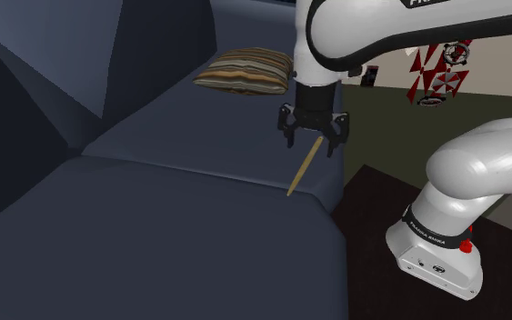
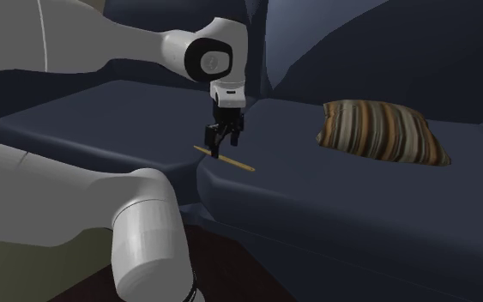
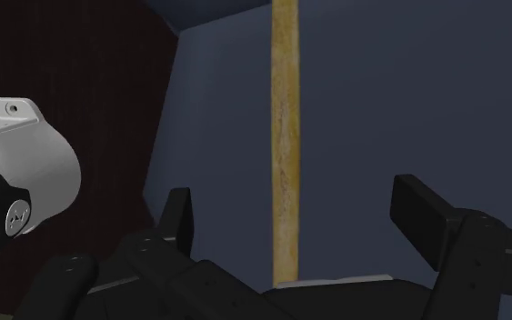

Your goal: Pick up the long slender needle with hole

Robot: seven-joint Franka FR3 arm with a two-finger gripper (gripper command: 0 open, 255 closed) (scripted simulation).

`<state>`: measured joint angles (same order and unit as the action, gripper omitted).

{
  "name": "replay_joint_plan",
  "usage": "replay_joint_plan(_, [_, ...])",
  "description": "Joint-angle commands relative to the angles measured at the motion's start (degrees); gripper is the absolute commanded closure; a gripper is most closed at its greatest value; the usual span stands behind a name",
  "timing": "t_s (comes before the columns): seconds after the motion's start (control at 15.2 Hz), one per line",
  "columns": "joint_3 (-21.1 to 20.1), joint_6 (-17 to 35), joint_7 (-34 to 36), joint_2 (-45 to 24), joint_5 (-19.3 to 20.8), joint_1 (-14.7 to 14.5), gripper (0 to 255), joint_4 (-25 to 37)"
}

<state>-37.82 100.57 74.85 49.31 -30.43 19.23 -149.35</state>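
- The needle (image 1: 304,169) is a thin, straight, tan stick. To me it looks light and rigid, so it won't droop. It is so slim, though, that a push from one side could roll it away on the soft seat. I can't make out the hole from where I stand.
- It lies flat on the dark sofa (image 1: 154,245), near the seat's front edge and by the seam (image 1: 190,171) between two seat cushions. The striped cushion (image 1: 247,71) sits well apart from it, further along the seat.
- I'd take it around the middle of the shaft, with the jaws closing across its width. A pinch near one end would probably let the long part tip and swing.
- The gripper (image 1: 313,144) hangs right over it, pointing down, its fingers spread wide and holding nothing.
- In the wrist view the needle (image 3: 285,136) runs lengthwise through the gap between the two black fingers (image 3: 177,218). Sofa fabric shows on either side of it, and neither finger touches it.
- In the second exterior view the gripper (image 2: 220,147) straddles the needle (image 2: 238,164), and shaft pokes out on both sides. I can't tell whether it is over the exact middle.
- The tips look low, close to the seat. I can't judge how much gap is left beneath them.
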Motion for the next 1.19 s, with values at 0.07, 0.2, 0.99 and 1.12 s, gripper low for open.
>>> replay_joint_plan(0.07, [-1.4, 2.6, 0.06, -0.65, -1.13, -0.01, 0, -1.91])
replay_joint_plan(0.2, [-2.07, 3.88, -0.06, -1.0, -1.67, -0.08, 0, -2.83])
replay_joint_plan(0.99, [-1.56, 3.11, 0.09, -0.83, -1.25, -0.15, 255, -2.26])
replay_joint_plan(1.12, [-0.73, 1.52, 0.25, -0.44, -0.58, -0.06, 255, -1.07])
